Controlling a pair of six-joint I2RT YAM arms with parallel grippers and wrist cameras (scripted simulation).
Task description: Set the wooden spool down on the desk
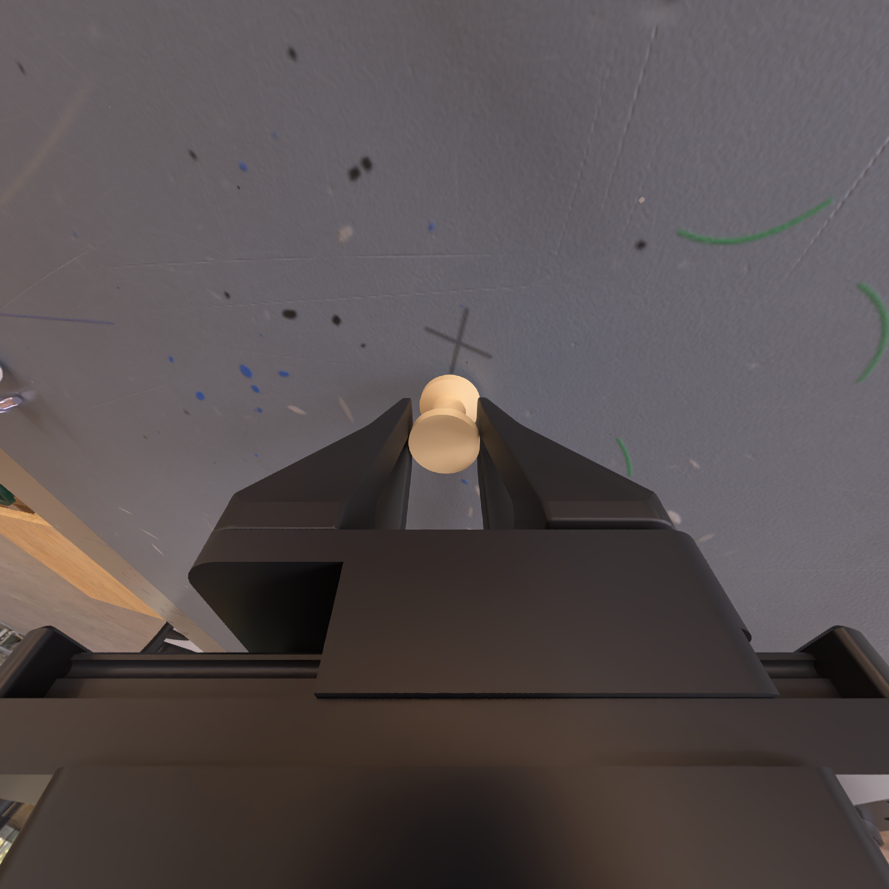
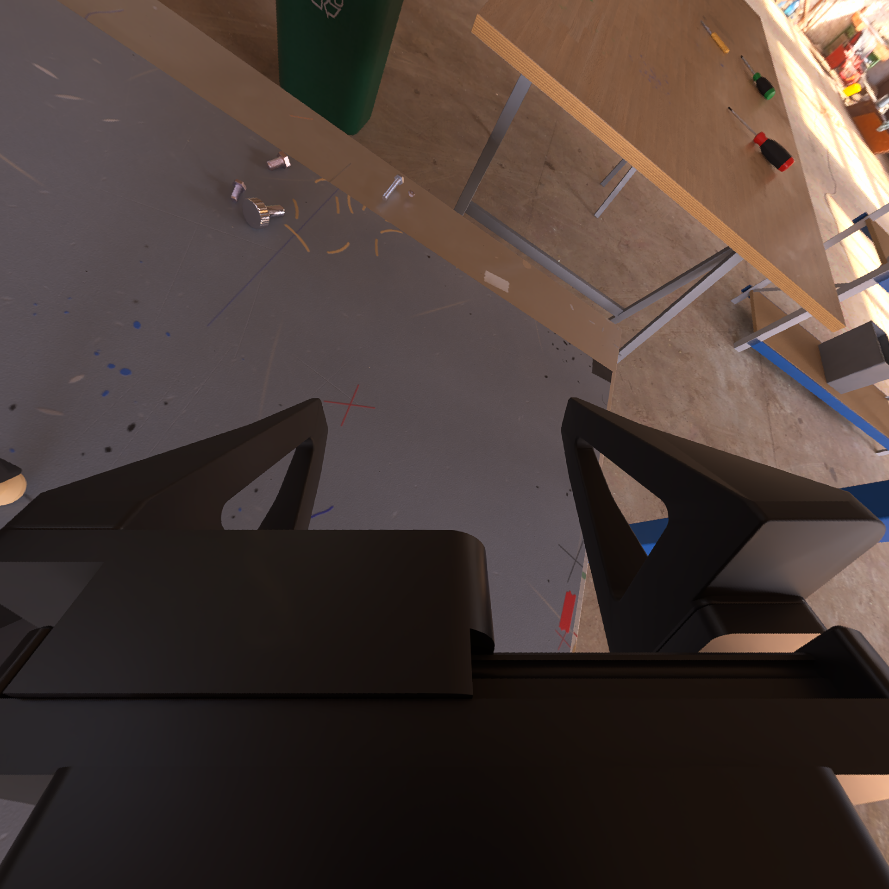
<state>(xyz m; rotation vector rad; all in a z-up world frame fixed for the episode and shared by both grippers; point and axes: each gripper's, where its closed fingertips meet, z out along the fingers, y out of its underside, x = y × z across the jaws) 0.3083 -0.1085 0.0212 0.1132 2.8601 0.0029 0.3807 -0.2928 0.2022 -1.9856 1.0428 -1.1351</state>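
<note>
Above the grey bench (image 1: 529,144), the left claw (image 1: 445,401) grips the wooden spool (image 1: 445,433), seemingly mid-lowering, release next; the right claw (image 2: 445,401) gapes empty.

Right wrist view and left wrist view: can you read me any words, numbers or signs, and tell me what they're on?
There are no words or numbers to read in either view.
On the green bin: a white sign, cut off by the picture's top edge, no letters.
On the desk: only pen crosses and paint specks.

left pincer (image 1: 445,409) clamped narrow, right pincer (image 2: 445,413) spread wide
</note>
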